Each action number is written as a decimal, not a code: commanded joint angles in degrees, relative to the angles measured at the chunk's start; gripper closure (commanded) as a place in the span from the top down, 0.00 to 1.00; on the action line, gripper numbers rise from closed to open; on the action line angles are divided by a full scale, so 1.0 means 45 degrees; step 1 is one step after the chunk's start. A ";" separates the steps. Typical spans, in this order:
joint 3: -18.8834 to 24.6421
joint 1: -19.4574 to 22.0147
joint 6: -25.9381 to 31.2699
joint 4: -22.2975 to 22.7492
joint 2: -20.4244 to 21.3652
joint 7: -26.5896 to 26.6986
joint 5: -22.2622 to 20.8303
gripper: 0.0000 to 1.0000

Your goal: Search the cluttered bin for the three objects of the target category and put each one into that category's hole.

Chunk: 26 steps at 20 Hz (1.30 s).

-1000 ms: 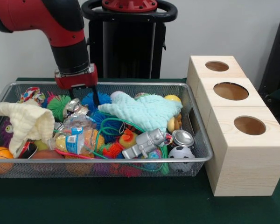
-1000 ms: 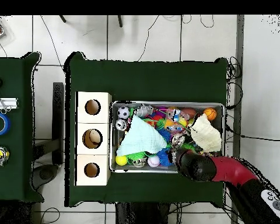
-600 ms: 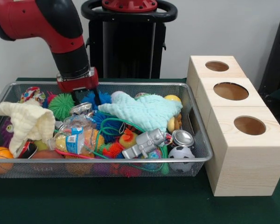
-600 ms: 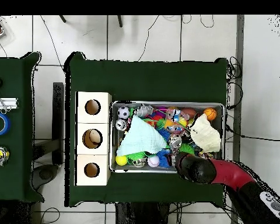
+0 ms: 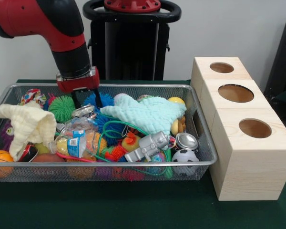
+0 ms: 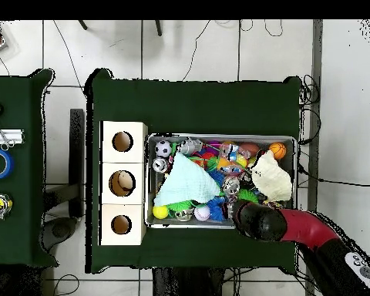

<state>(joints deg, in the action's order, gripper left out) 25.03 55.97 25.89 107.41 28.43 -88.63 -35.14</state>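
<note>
Currently gripper (image 5: 86,100) hangs over the wire bin's (image 5: 202,143) far side, fingers spread, empty, just above a crushed silver can (image 5: 83,111) beside the green spiky ball (image 5: 62,107).

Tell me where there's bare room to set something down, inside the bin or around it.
None inside: the mesh bin is packed wall to wall with toys, cloths and cans, and the end effector hangs over its far side. Free patches are the green table in front of the bin and, in the overhead view, the wide strip beyond the bin and wooden box.
</note>
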 commanded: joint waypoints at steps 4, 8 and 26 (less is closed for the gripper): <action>0.0067 -0.1582 0.3069 -0.2552 0.0371 -0.0018 0.0900 1.00; -0.0034 -0.2155 0.4114 -0.3442 0.0207 -0.0067 0.1173 1.00; 0.0061 -0.3182 0.7607 -0.7099 -0.0340 0.0698 0.1009 1.00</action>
<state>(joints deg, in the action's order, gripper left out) 24.32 42.22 58.62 87.60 27.63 -88.64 -30.82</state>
